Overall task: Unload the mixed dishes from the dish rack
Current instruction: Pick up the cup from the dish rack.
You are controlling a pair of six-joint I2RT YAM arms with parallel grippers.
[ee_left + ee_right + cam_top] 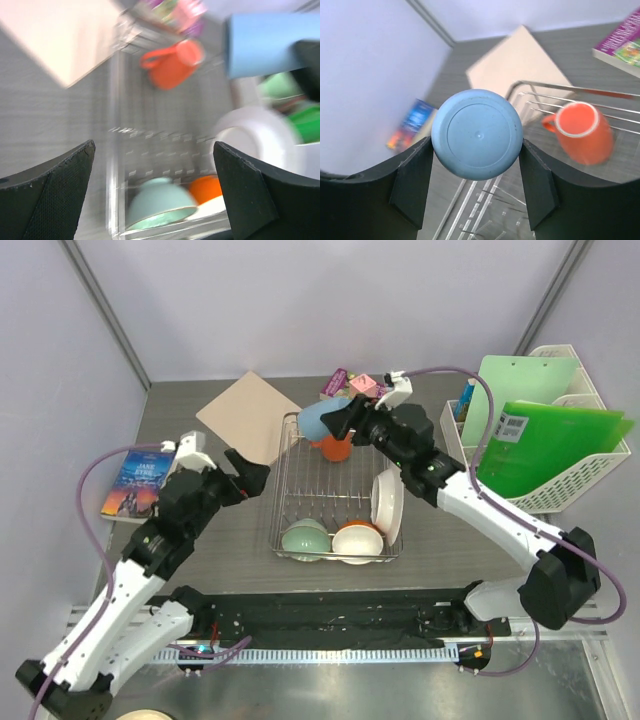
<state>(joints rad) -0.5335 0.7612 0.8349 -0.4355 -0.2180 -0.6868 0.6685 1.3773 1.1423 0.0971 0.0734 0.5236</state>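
Note:
The silver wire dish rack (292, 502) stands mid-table. In it are an orange-red mug (334, 448) at the far end, a white plate (388, 502) on edge at the right, and a pale green bowl (305, 538) and a cream bowl with orange outside (358, 538) at the near end. My right gripper (333, 420) is shut on the light-blue cup (477, 134) and holds it above the rack's far left corner. My left gripper (252, 468) is open and empty, left of the rack. The left wrist view shows the rack (116, 150), mug (175, 63), green bowl (159, 202) and cup (260, 44).
A tan board (248, 416) lies left of the rack's far end. A book (135, 481) lies at the left edge. Small boxes and a book (352, 383) lie behind the rack. A white plastic basket (570, 480) with green folders stands at the right.

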